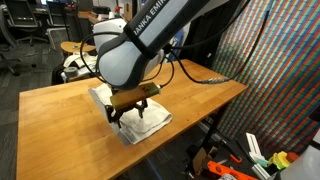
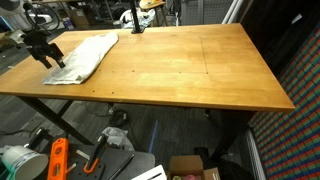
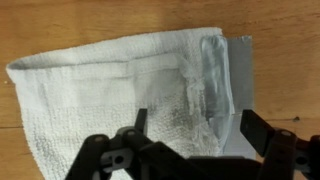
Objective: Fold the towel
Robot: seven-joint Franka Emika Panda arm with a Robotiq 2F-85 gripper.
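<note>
With the gripper (image 3: 194,116) spread wide over the towel (image 2: 88,55) at the left end of the table (image 2: 190,70) in an exterior view, drop squarely onto one edge (cloth, not wood) before closing.

A honey-coloured wooden tabletop (image 2: 190,70) on dark metal legs (image 2: 222,135) carries a white towel (image 2: 85,55), which lies flat and rumpled over a flat grey sheet on the wood near one end of the top, close beside its edge.

The gripper (image 3: 195,116), jaws spread wide, hangs over the white towel (image 3: 100,90).
</note>
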